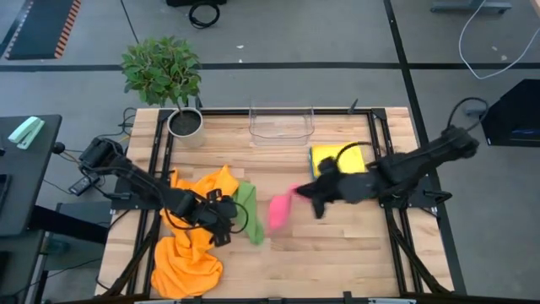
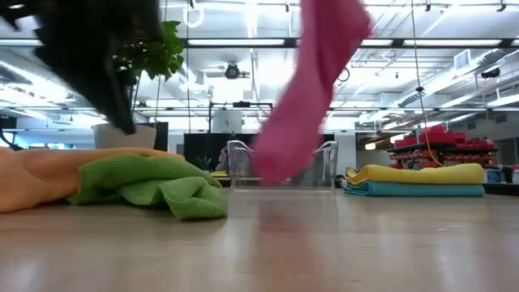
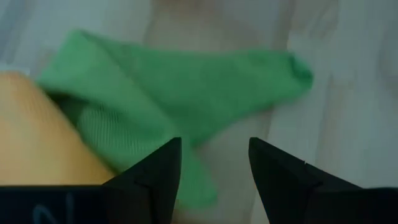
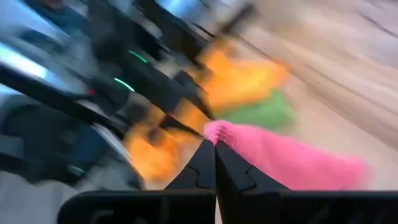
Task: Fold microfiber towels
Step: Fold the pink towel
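Above mid-table, the right tool (image 4: 215, 163) is clenched on the hanging pink towel (image 1: 279, 208).

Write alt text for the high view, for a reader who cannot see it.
The right gripper, shut on the pink towel, lifts it mid-table. The left gripper is open beside the green towel and orange towels.

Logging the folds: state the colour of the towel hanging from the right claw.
Pink. The towel hangs from the shut right claw, clearest in the low view.
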### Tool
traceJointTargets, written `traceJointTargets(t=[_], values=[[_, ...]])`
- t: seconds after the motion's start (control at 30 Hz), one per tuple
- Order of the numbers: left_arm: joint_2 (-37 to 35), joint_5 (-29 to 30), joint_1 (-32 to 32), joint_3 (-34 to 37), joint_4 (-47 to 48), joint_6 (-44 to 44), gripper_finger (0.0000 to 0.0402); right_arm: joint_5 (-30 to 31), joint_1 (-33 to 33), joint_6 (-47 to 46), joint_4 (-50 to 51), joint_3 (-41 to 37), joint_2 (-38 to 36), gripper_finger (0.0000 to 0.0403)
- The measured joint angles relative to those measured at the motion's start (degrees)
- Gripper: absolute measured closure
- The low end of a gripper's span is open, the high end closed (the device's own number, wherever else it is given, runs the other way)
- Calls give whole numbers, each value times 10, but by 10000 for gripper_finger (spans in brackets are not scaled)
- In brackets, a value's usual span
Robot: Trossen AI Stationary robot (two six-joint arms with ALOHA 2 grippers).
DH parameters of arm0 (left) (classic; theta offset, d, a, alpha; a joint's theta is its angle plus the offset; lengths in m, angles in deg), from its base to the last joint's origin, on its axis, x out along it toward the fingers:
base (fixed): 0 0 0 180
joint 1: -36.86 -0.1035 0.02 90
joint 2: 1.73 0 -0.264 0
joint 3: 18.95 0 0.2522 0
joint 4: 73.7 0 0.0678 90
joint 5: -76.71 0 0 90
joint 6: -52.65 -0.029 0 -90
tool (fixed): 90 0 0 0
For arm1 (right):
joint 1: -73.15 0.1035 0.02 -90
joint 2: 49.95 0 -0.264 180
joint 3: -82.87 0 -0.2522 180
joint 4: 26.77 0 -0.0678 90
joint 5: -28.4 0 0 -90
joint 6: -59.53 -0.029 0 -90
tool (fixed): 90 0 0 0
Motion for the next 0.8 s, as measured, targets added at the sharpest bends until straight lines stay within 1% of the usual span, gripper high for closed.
traceJointTargets(t=[0.07, 0.13, 0.17, 0.23, 0.3, 0.47, 0.53, 0.63, 0.73, 0.8], values=[[0, 2, -12, 0, -36, 10, 205, -8, 2, -71, 122, -2, -8, 402], [0, 3, -22, 0, -76, 12, 208, -59, 6, -117, 203, -6, 0, 402], [0, 3, -27, 0, -99, 11, 209, -96, 14, -126, 222, -6, 3, 402], [0, 3, -37, 0, -140, 9, 212, -179, 36, -131, 224, -3, 11, 402], [0, 3, -45, 0, -176, 8, 214, -241, 61, -137, 227, -7, 32, 402], [14, 2, -59, -1, -230, 11, 215, -334, 139, -179, 226, -35, 77, 402], [34, -1, -63, -1, -261, 15, 218, -349, 170, -211, 226, -56, 97, 402], [73, -16, -72, -1, -290, 38, 218, -353, 205, -254, 220, -78, 112, 396], [117, -35, -81, -6, -331, 44, 217, -341, 227, -301, 213, -102, 115, 375], [146, -43, -91, -26, -349, 43, 215, -327, 237, -316, 182, -111, 104, 355]])
